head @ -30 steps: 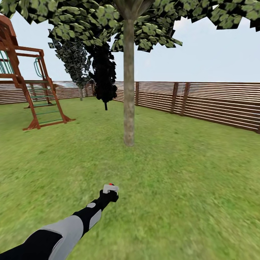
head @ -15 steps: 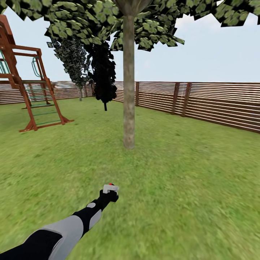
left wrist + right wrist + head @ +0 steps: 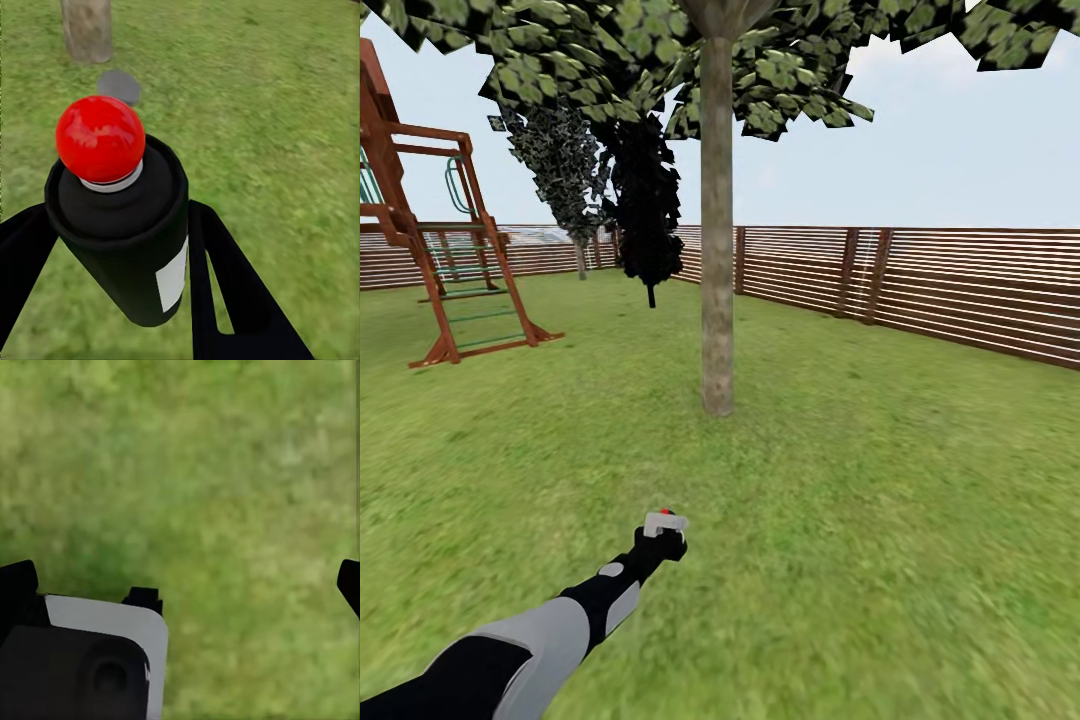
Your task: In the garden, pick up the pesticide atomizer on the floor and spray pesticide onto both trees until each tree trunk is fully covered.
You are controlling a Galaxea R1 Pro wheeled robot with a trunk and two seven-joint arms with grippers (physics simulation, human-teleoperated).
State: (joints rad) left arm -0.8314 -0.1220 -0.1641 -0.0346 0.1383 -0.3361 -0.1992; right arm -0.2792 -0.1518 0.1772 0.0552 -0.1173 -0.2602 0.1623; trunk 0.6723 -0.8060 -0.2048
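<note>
View has crept closer to the trunk point(image 3: 717, 250); my left gripper point(image 3: 112, 247) pinches the spray bottle point(image 3: 124, 225) mid-body, light, rigid, likely slick; right gripper is open.

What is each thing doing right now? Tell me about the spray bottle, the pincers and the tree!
Black spray bottle with red top: off the grass, gripped between two fingers.
Left pincer: shut on the bottle.
Right pincer: open, over grass.
Grey-brown tree trunk: upright, ahead of the bottle.
</note>
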